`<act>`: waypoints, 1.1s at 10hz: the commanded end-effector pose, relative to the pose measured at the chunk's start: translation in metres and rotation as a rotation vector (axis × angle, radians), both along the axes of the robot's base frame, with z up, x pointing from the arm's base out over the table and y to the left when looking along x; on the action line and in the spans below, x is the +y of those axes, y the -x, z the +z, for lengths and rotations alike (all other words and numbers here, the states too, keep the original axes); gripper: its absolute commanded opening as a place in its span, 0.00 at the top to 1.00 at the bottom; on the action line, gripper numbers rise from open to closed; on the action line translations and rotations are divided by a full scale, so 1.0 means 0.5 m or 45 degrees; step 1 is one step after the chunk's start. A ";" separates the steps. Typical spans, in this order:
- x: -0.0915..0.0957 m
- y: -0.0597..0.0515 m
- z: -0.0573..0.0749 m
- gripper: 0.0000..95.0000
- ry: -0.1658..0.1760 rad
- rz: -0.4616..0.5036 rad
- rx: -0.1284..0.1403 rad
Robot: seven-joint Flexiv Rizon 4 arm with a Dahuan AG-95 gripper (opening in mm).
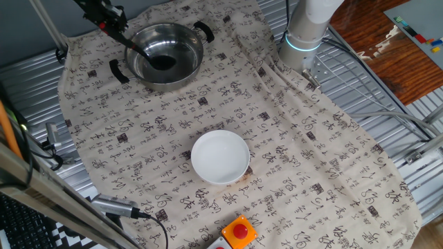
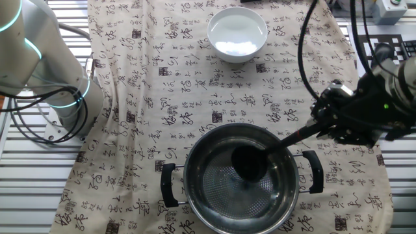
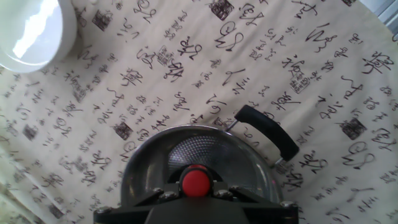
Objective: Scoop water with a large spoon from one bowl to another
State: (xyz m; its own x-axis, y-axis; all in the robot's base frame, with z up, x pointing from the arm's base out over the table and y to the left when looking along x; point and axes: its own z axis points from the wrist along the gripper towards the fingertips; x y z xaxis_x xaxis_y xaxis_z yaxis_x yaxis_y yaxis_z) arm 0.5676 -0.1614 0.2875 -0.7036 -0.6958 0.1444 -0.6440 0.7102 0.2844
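The claw (image 2: 328,117) is gripping the black ladle (image 2: 250,162) by its handle, holding the scoop inside the steel pot (image 2: 240,179), suggesting a transfer is ending, while the white bowl (image 2: 237,32) is sitting well apart, seemingly holding more water.

Open cloth (image 1: 304,159) btwn pot (image 1: 166,52) & bowl (image 1: 220,157); no obstacles.

I see calligraphy-style characters printed all over the tablecloth (image 1: 297,152), none clear enough to read.
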 end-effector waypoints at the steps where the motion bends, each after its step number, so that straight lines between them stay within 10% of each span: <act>1: 0.001 -0.001 0.002 1.00 -0.072 -0.024 -0.008; 11: 0.001 -0.001 0.002 1.00 -0.193 -0.039 -0.020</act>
State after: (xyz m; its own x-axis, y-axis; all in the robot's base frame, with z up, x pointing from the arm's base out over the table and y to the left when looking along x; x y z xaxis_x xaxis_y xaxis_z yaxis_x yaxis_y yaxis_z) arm 0.5677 -0.1614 0.2883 -0.7270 -0.6861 0.0270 -0.6273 0.6795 0.3805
